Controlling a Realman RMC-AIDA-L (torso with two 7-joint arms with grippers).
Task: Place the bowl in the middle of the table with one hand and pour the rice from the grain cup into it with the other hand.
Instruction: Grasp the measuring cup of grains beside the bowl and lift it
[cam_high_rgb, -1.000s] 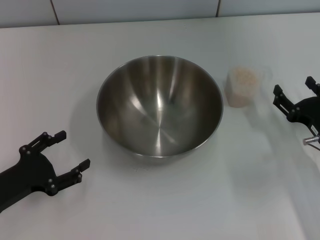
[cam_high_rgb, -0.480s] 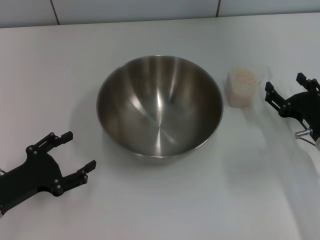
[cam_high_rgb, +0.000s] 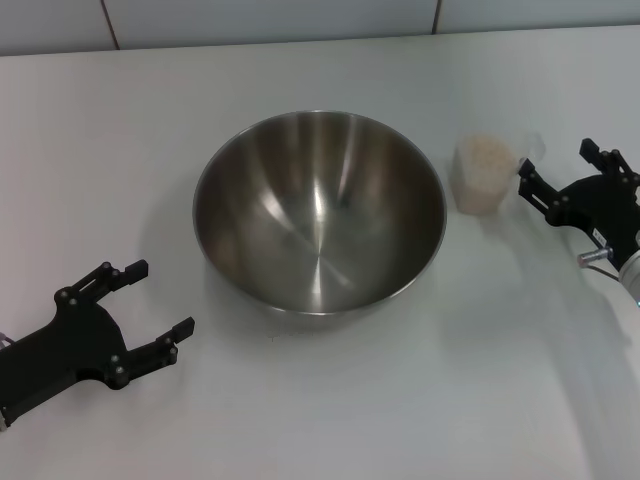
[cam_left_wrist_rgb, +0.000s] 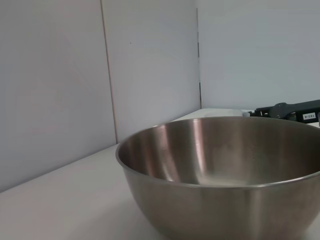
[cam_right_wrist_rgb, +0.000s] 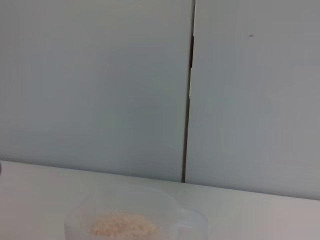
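Observation:
The steel bowl (cam_high_rgb: 319, 212) stands empty in the middle of the white table (cam_high_rgb: 330, 400); it fills the lower right of the left wrist view (cam_left_wrist_rgb: 225, 175). The clear grain cup (cam_high_rgb: 484, 173) stands upright just right of the bowl, filled with beige rice (cam_high_rgb: 485, 155); it shows in the right wrist view (cam_right_wrist_rgb: 130, 222), with the rice (cam_right_wrist_rgb: 122, 227) visible inside. My right gripper (cam_high_rgb: 558, 172) is open, level with the cup and close to its right side, apart from it. My left gripper (cam_high_rgb: 155, 305) is open and empty, at the front left, a short way from the bowl.
A tiled wall edge (cam_high_rgb: 270, 20) runs along the back of the table. The right gripper (cam_left_wrist_rgb: 287, 110) shows beyond the bowl's rim in the left wrist view.
My right gripper has moved left and a little back, closing in on the grain cup. My left gripper has shifted slightly right toward the bowl. Bowl and cup have not moved.

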